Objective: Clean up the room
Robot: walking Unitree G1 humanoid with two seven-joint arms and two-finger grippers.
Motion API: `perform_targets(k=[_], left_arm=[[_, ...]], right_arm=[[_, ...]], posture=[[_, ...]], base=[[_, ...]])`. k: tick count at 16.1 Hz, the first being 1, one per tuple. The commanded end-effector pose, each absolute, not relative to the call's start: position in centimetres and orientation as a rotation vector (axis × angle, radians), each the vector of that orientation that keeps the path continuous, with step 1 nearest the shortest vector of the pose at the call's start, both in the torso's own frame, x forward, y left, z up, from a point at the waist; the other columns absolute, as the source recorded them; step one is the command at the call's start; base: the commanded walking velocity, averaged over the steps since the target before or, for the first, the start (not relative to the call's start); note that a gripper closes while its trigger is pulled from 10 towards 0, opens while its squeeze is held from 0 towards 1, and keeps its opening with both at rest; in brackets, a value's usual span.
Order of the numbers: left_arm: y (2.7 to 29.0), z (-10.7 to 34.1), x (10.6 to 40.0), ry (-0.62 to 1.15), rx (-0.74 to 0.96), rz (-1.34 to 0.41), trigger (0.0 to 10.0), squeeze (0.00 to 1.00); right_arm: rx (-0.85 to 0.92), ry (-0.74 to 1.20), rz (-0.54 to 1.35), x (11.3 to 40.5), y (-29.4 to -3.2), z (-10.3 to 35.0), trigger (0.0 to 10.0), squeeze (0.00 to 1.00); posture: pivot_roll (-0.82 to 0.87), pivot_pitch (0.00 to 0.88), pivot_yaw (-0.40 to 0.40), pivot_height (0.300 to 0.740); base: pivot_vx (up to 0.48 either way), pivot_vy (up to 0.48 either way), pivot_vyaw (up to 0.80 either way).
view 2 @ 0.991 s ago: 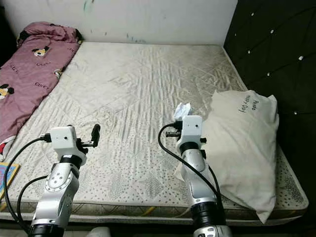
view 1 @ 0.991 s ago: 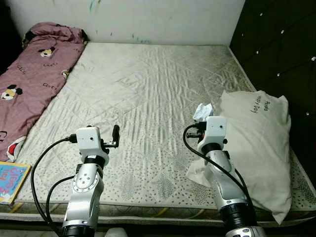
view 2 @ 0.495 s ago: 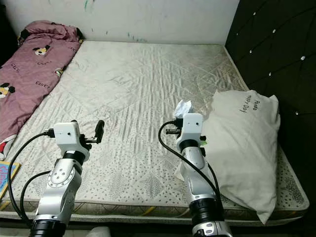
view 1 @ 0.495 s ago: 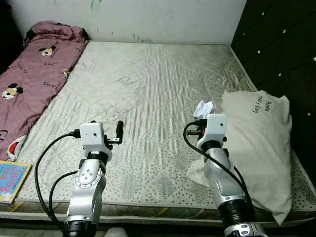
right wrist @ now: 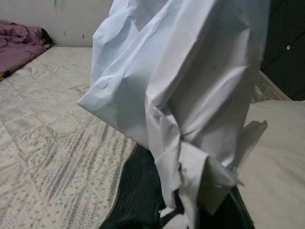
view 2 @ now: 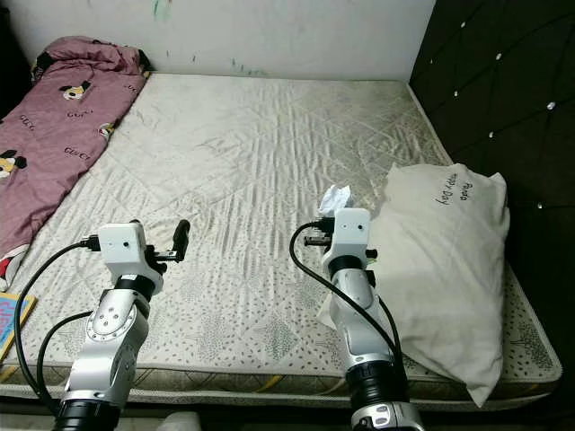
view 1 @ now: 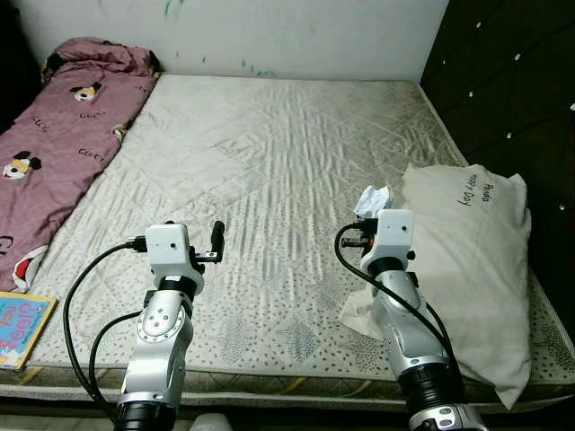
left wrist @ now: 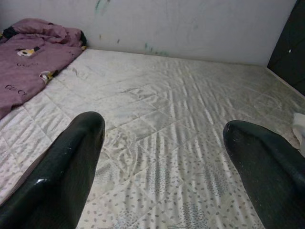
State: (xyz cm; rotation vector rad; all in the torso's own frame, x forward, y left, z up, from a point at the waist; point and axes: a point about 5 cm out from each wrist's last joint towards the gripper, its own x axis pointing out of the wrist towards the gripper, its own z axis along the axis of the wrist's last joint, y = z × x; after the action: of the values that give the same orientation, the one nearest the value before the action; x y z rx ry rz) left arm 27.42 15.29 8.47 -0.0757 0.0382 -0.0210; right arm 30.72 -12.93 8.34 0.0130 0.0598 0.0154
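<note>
A crumpled white paper (view 1: 370,199) sticks up from my right gripper (view 1: 369,214), which is shut on it above the mattress (view 1: 269,162), just left of the white pillow (view 1: 472,260). Close up, the crumpled paper (right wrist: 181,95) hangs between the black fingers (right wrist: 143,191). My left gripper (view 1: 216,241) hovers over the near left part of the mattress, open with nothing between its fingers (left wrist: 71,162). A pink printed blanket (view 1: 63,126) lies along the bed's left side.
A colourful book (view 1: 20,328) lies on the near left corner of the bed. A dark padded headboard (view 1: 503,81) rises on the right, a white wall (view 1: 269,31) at the far end.
The view shifted slightly since one second ago; both arms hold nearly the same pose. The paper stays in the right gripper.
</note>
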Motion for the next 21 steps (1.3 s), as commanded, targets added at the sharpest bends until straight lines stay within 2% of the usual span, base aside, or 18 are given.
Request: perform_targets(k=[1, 3, 5, 6, 7, 8, 21], left_arm=[[15.40, 8.45, 27.49, 0.046, -0.060, -0.021, 10.0, 0.00], [15.39, 8.46, 27.57, 0.046, -0.057, -0.021, 10.0, 0.00], [15.38, 8.46, 27.67, 0.045, -0.055, -0.017, 10.0, 0.00], [15.37, 8.47, 27.70, 0.044, -0.054, -0.016, 10.0, 0.00], [15.36, 8.48, 27.73, 0.043, -0.053, -0.016, 10.0, 0.00], [15.32, 8.51, 27.77, 0.040, -0.052, -0.016, 10.0, 0.00], [15.19, 8.50, 27.77, 0.042, -0.078, -0.021, 10.0, 0.00]], right_arm=[[0.010, 0.051, 0.001, 31.02, -13.16, 8.57, 10.0, 0.00], [0.008, 0.054, -0.006, 31.12, -13.23, 8.52, 10.0, 0.00], [0.021, 0.038, -0.004, 31.15, -13.22, 8.67, 0.0, 0.00], [0.021, 0.037, -0.002, 31.17, -13.21, 8.69, 0.0, 0.00], [0.016, 0.038, -0.001, 31.22, -13.19, 8.70, 9.2, 0.00], [0.010, 0.041, 0.000, 31.29, -13.18, 8.67, 10.0, 0.00], [0.020, 0.057, -0.001, 31.26, -13.14, 8.40, 10.0, 0.00]], posture=[[0.10, 0.000, -0.014, 0.740], [0.11, 0.000, -0.015, 0.740], [0.11, 0.000, -0.016, 0.740], [0.11, 0.000, -0.018, 0.740], [0.11, 0.000, -0.018, 0.740], [0.11, 0.000, -0.021, 0.740], [0.10, 0.000, -0.017, 0.740]], base=[[0.000, 0.000, 0.00], [0.000, 0.000, 0.00], [0.000, 0.000, 0.00], [0.000, 0.000, 0.00], [0.000, 0.000, 0.00], [0.000, 0.000, 0.00], [0.000, 0.033, 0.00]])
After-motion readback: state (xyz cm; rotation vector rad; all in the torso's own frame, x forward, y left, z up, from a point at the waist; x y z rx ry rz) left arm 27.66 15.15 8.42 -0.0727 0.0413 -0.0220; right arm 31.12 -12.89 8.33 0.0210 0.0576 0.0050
